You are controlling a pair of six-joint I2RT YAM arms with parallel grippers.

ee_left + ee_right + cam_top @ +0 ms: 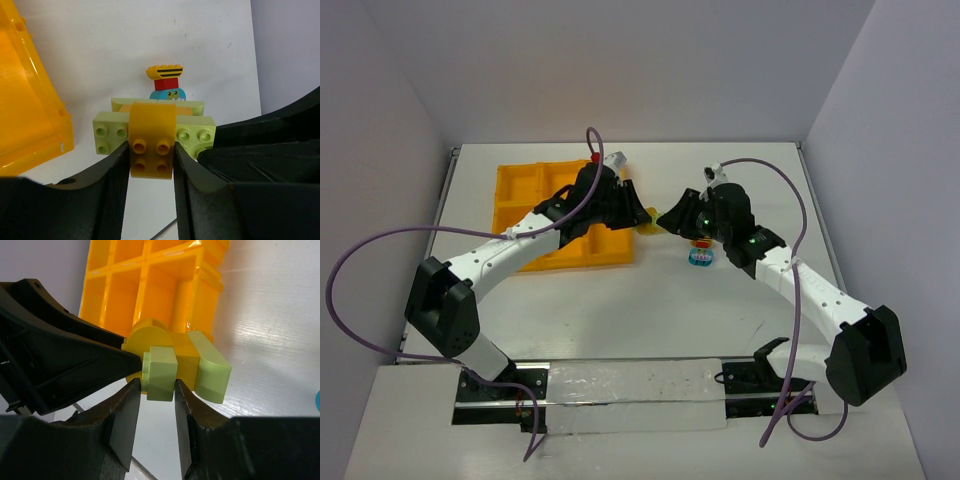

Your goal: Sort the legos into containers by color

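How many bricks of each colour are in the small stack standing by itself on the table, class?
yellow brick: 1
red brick: 1
blue brick: 1
Total: 3
Left out: the held yellow-and-green cluster.

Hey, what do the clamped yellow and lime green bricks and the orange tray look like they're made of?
The yellow brick and lime green brick: probably hard moulded plastic, smooth with a soft sheen, crisp studs. The tray: probably glossy plastic, slightly translucent, since light glows through its walls.
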